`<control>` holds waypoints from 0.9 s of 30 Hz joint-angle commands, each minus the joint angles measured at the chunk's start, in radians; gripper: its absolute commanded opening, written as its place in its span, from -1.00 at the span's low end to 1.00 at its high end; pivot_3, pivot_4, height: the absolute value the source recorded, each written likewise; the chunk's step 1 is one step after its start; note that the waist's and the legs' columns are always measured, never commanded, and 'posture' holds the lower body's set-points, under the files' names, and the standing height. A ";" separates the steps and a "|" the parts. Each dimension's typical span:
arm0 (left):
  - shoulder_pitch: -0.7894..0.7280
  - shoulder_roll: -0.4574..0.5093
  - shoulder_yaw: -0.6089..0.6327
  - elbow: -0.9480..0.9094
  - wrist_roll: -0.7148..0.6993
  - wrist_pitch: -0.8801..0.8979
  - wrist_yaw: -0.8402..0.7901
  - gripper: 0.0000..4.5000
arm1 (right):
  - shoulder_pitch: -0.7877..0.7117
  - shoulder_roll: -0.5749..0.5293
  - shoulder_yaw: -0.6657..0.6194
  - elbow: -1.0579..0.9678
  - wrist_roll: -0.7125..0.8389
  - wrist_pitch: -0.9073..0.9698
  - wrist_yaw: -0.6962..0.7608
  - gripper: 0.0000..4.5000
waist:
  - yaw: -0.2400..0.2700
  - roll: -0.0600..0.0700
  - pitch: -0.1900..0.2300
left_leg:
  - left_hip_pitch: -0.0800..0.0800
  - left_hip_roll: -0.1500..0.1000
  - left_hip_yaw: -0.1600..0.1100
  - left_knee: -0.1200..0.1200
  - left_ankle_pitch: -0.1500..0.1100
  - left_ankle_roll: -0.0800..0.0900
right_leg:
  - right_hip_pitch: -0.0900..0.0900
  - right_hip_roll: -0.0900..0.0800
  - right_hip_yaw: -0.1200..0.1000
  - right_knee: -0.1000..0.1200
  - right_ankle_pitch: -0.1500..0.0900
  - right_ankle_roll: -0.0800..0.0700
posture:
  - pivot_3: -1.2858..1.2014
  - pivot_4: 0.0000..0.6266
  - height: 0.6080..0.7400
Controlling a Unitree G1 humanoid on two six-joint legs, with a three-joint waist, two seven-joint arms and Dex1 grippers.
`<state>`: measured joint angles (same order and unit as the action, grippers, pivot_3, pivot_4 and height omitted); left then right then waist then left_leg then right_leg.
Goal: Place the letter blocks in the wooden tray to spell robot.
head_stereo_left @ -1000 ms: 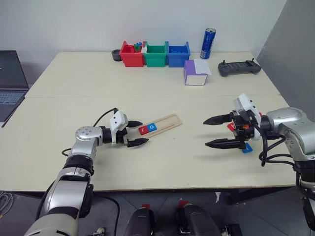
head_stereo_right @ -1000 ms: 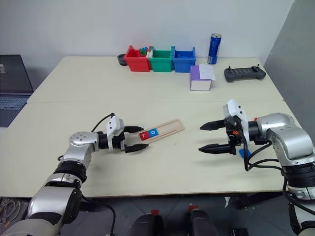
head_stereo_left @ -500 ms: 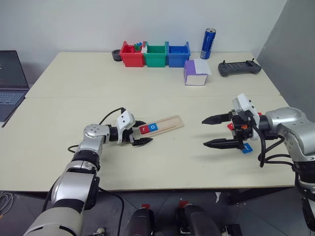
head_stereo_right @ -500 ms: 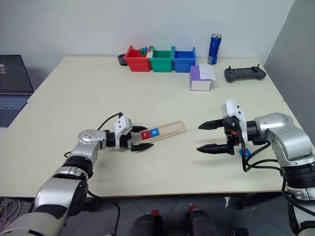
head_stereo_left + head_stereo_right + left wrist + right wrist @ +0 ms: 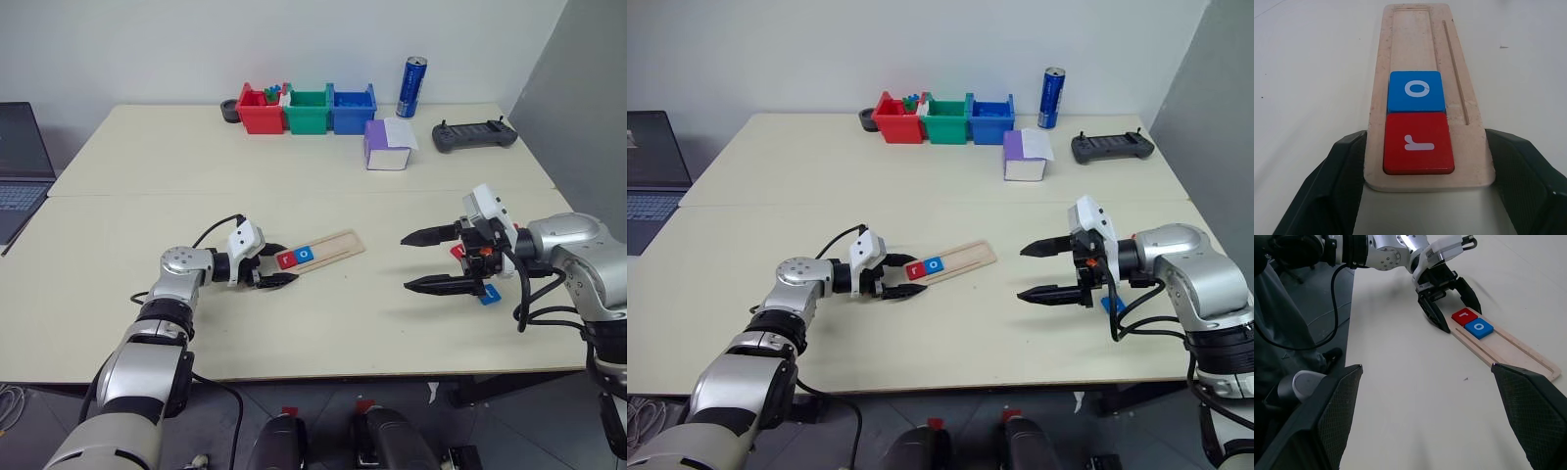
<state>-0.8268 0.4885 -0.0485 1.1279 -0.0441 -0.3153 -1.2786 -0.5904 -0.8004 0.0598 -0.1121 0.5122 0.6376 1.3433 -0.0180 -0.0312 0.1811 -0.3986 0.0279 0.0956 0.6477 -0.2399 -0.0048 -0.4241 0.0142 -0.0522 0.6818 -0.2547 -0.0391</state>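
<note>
**Two letters seated, three to go**

I've got the wooden tray [image 5: 1425, 105] lying slantwise on the surface [image 5: 323, 323], and it serves as my reference for everything else. Inside it, at the end nearest my left claw [image 5: 1425, 196], sits the red "r" block [image 5: 1419, 143], with the blue "o" block [image 5: 1416, 91] touching it just beyond. The rest of the tray's recess is bare wood, so I judge "b", "o" and "t" are left to place.

My left claw is clamped on the tray's near end, one finger against each long edge, apparently steadying it. My right claw [image 5: 431, 260] hovers well off the tray's far end, fingers spread wide and holding nothing. Just behind that claw I can make out a red tile [image 5: 458, 252] and a blue tile [image 5: 489, 294]; their letters I can't read.
</note>
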 commanded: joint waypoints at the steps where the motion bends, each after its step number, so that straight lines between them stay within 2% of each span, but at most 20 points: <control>1: 0.003 -0.017 -0.003 -0.011 -0.008 0.007 -0.065 0.50 | -0.008 -0.025 -0.048 -0.009 0.014 -0.012 -0.012 1.00 | 0.001 0.000 0.000 | 0.000 0.000 0.000 0.000 0.000 0.000 | 0.000 0.000 0.000 0.000 0.000 0.000 | 0.03 -0.52 1.00; 9: 0.082 -0.049 -0.044 -0.249 -0.042 0.055 -0.183 0.50 | 0.070 -0.102 -0.121 -0.022 0.030 0.008 -0.027 1.00 | 0.013 0.000 0.000 | -0.001 0.000 0.000 0.001 0.001 -0.002 | 0.000 0.000 0.000 -0.001 0.000 0.000 | 0.03 -0.52 1.00; 20: 0.227 -0.081 -0.117 -0.593 -0.060 0.208 -0.151 0.50 | 0.184 -0.163 -0.223 -0.098 0.079 0.058 -0.075 1.00 | 0.012 0.000 0.000 | -0.001 0.000 -0.001 0.001 0.000 0.000 | 0.000 0.000 0.000 0.000 0.000 0.000 | 0.03 -0.52 1.00; 27: 0.268 -0.115 -0.163 -0.717 -0.055 0.289 -0.096 0.50 | 0.400 -0.230 -0.285 -0.222 0.103 0.139 -0.113 1.00 | 0.018 0.000 0.000 | -0.001 -0.001 -0.002 0.001 0.000 0.001 | 0.002 0.000 0.000 -0.002 0.000 0.000 | 0.03 -0.52 1.00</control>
<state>-0.5525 0.3809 -0.2028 0.4721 -0.0775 -0.0421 -1.3825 -0.2005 -1.0125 -0.1864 -0.2953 0.6042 0.7712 1.2420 0.0005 -0.0317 0.1809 -0.3999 0.0270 0.0936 0.6492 -0.2403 -0.0041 -0.4220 0.0145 -0.0523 0.6799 -0.2546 -0.0384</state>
